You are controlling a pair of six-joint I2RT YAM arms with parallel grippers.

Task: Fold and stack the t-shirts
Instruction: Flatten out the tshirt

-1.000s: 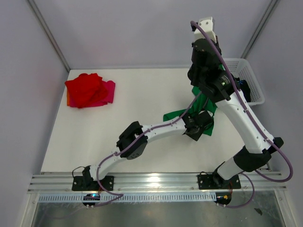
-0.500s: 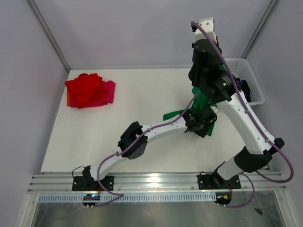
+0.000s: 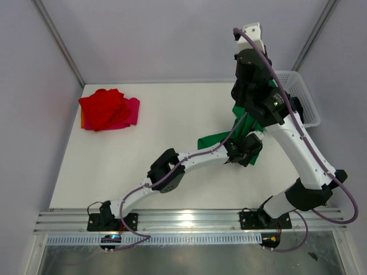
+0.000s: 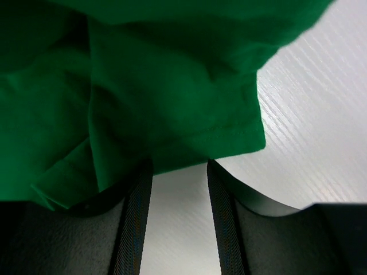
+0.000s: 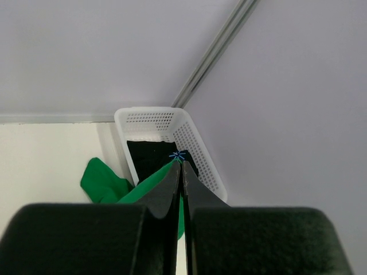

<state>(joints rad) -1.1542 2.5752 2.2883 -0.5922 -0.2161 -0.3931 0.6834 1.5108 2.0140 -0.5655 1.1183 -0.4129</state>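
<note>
The right gripper (image 5: 181, 163) is pinched shut on an upper edge of the bright green soft cloth t-shirt (image 4: 172, 86), which hangs below its jaws down to the white table (image 3: 143, 114). The left gripper (image 4: 179, 166) stands spread, with the shirt's hem lying right at its tips. It should probably ease forward until the hem sits deep between the jaws, then close squarely without bunching extra layers.

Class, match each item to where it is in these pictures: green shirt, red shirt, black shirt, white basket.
Items: 1 bright green cloth t-shirt; 2 red cloth t-shirt; 3 black cloth t-shirt; 4 white plastic lattice basket.
Places: A at the far right corner; B inside the basket; C far left, on pink cloth; D pinched by the right fingers.
Pairs: 1-D; 2-C; 3-B; 4-A.
</note>
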